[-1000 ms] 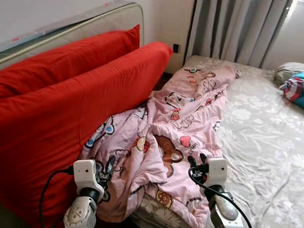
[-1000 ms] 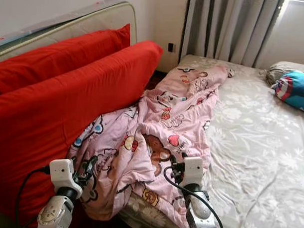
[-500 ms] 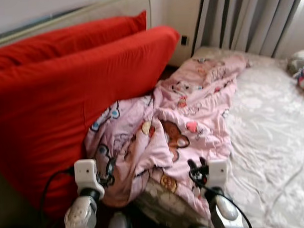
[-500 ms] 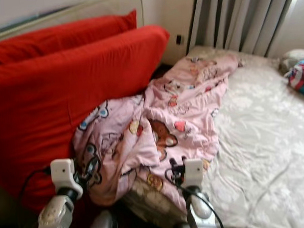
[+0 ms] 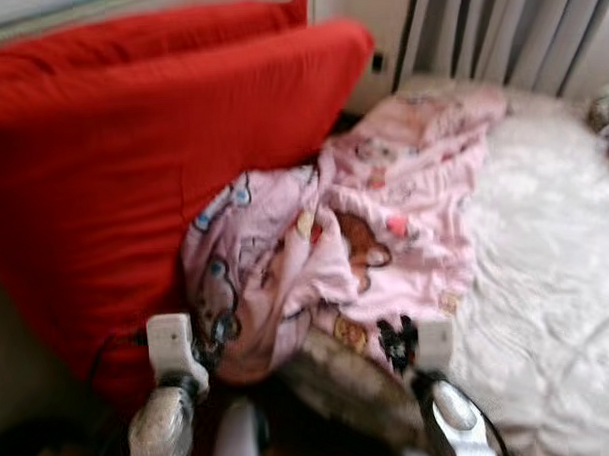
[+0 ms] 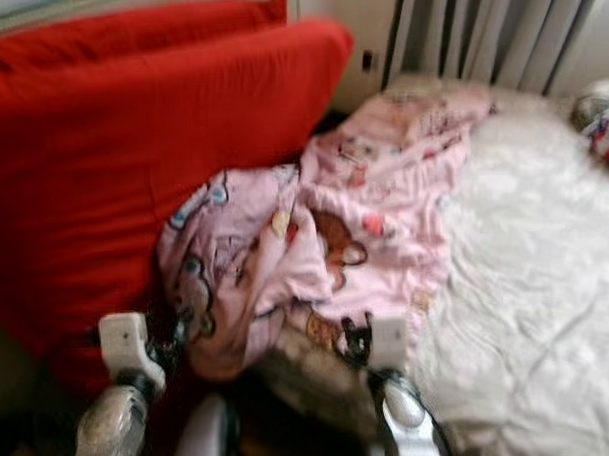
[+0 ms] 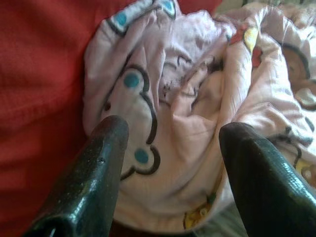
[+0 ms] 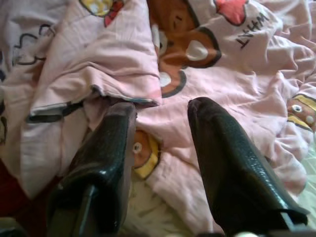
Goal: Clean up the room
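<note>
while the head views are blurring, the crumpled pink cartoon-print blanket [image 7: 197, 98] is lying just ahead of both pincers; left gripper [image 7: 170, 133] and right gripper [image 8: 162, 111] are gaping open, gripping nothing.

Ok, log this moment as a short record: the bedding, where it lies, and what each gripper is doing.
bedding: crumpled pink cartoon-print blanket
blanket position: on the left side of the bed, bunched against the large red cushions, one end hanging over the mattress edge
bed surface: pale floral bedsheet
left gripper: open, empty, pointed at the blanket's hanging fold beside the red cushion
right gripper: open, empty, pointed at the blanket near the mattress edge
backdrop: grey curtains
image quality: head views blurred
</note>
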Tool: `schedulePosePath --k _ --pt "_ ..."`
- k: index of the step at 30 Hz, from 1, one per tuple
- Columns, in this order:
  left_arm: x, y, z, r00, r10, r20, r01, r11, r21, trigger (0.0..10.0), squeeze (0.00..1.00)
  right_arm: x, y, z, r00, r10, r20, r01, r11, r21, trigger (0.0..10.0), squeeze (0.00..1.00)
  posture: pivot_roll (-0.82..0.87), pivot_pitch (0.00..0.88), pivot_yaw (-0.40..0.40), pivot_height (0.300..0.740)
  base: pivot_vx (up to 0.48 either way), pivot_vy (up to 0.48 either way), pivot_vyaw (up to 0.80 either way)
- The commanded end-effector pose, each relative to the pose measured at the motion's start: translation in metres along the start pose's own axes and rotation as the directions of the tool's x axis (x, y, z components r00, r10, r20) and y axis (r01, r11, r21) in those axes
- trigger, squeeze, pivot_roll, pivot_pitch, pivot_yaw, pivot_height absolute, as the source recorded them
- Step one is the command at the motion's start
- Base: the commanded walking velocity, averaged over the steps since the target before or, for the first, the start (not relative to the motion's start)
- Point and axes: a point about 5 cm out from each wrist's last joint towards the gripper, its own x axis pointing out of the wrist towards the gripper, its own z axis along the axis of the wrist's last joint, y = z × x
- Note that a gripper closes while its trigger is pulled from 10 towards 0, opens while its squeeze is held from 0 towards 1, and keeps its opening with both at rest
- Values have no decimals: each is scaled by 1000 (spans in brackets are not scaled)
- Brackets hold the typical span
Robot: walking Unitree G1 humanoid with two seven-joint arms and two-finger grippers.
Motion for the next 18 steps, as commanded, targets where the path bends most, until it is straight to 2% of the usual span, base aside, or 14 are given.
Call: schedulePosePath --k 1,11,15,18 --pt "7 -4 11 999 -22 37 21 1000 9 10000 0 -1 -2 -1 1000 -11 5 11 1000 5 10000 0 -18 75 -24 631 0 0 0" --pt "8 -5 11 999 -35 29 35 999 1 10000 0 0 -9 3 998 -63 20 63 998 -4 10000 0 -25 84 -24 631 0 0 0" --pt "9 -6 12 999 -37 33 37 999 -1 10000 0 0 -13 2 995 -96 -13 96 995 -2 10000 0 -26 82 -23 631 0 0 0" --pt "9 -6 13 999 -38 35 38 999 -1 10000 0 0 -12 2 996 -87 -7 87 996 2 10000 0 -26 91 -23 631 260 0 0"
